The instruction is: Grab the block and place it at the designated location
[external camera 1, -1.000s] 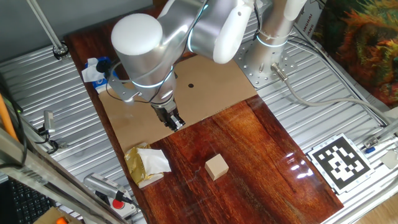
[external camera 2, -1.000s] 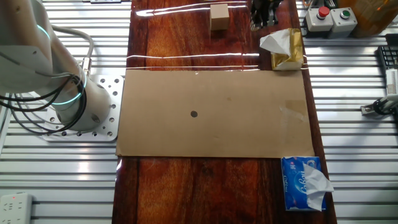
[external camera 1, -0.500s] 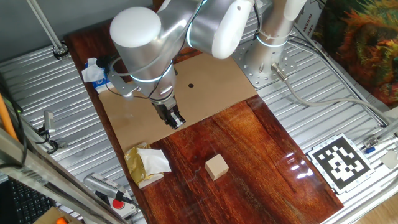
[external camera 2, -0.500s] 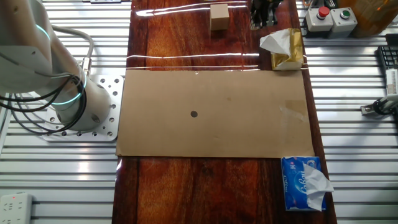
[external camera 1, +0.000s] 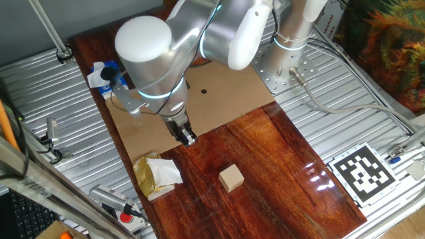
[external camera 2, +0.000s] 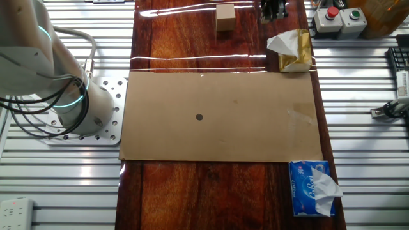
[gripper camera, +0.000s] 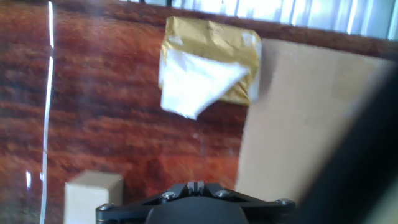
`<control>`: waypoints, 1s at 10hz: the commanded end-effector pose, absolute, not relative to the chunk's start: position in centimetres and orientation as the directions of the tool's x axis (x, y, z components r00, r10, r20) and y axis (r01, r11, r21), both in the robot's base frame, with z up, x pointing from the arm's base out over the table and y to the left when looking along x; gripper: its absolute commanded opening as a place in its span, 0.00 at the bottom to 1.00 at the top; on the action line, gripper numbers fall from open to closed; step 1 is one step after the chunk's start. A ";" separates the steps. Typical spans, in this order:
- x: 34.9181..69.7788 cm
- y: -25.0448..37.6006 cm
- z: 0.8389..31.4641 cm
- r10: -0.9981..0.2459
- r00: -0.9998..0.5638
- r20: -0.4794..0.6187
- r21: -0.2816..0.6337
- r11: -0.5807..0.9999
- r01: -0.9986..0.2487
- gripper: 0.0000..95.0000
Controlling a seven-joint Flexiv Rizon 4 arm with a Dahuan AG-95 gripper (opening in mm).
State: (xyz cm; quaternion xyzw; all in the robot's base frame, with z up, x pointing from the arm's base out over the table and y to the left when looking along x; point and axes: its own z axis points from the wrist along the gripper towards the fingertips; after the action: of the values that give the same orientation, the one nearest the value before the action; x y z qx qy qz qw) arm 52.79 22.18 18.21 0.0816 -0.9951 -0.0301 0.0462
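Observation:
The block point(external camera 1: 231, 178) is a small pale wooden cube standing on the dark wood, also seen in the other fixed view as the block point(external camera 2: 225, 16) and at the lower left of the hand view as the block point(gripper camera: 93, 196). The designated location is a black dot point(external camera 1: 204, 92) on the tan cardboard point(external camera 1: 229, 106); the dot point(external camera 2: 199, 117) is bare. My gripper point(external camera 1: 186, 136) hovers over the cardboard's near edge, up and left of the block, with nothing held. Its fingers point(gripper camera: 191, 185) sit pressed together. The gripper point(external camera 2: 273, 9) shows only partly at the top edge.
A crumpled gold-and-white wrapper point(external camera 1: 156, 174) lies close to the gripper, left of the block. A blue tissue pack point(external camera 1: 103, 74) sits at the cardboard's far corner. A black-and-white tag point(external camera 1: 362, 171) lies on the metal at right. A button box point(external camera 2: 339, 19) stands beside the wrapper point(external camera 2: 291, 50).
The gripper has shifted a little off the cardboard towards the wood and the wrapper. The block, wrapper and cardboard have not moved.

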 end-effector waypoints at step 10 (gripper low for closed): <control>46.1 30.6 13.1 -0.104 -0.991 0.087 0.067 0.993 -0.098 0.00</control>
State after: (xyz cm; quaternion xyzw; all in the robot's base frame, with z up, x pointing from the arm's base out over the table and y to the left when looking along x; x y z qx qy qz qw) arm 45.79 30.84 12.63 0.0506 -0.9972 -0.0312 0.0448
